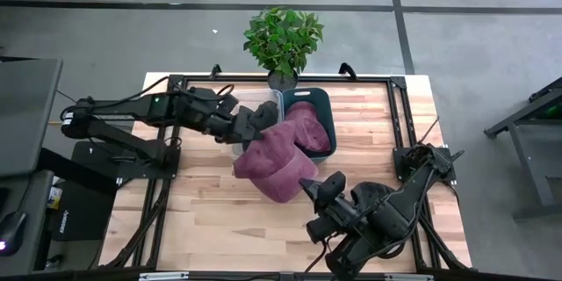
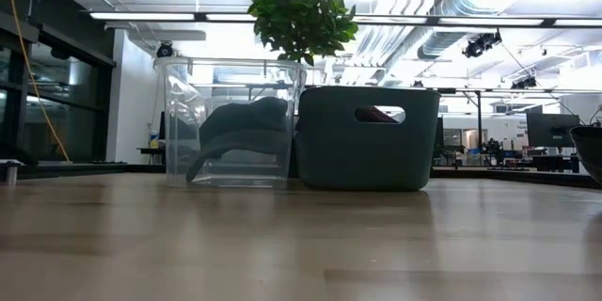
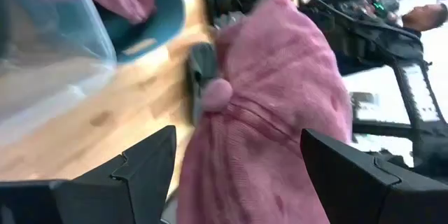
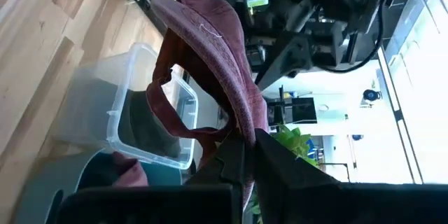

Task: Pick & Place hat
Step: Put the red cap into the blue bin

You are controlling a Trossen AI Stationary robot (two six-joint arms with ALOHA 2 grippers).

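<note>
A maroon hat (image 1: pixel 274 162) hangs over the middle of the table, clear of the wood. My right gripper (image 1: pixel 314 190) reaches in from the near right and is shut on it; the right wrist view shows the hat (image 4: pixel 210 49) with its back strap (image 4: pixel 159 91). My left gripper (image 1: pixel 255 127) comes from the table's left and is open. In the left wrist view its fingers (image 3: pixel 140 171) stand on either side of the hat's crown (image 3: pixel 280 112), whose top button (image 3: pixel 217 91) shows. My right gripper pinches the hat's brim between its two shut fingers. The hat is lifted clear of the table and stretches away past the fingertips. I cannot tell whether my left gripper touches the hat.
A clear plastic bin (image 1: pixel 250 104) holding a dark hat (image 2: pixel 245 127) and a teal bin (image 1: pixel 323 104) holding another maroon hat (image 1: pixel 309 130) stand at the far middle. A potted plant (image 1: pixel 283 39) stands behind them. Bare wood (image 1: pixel 211 219) lies at the near left.
</note>
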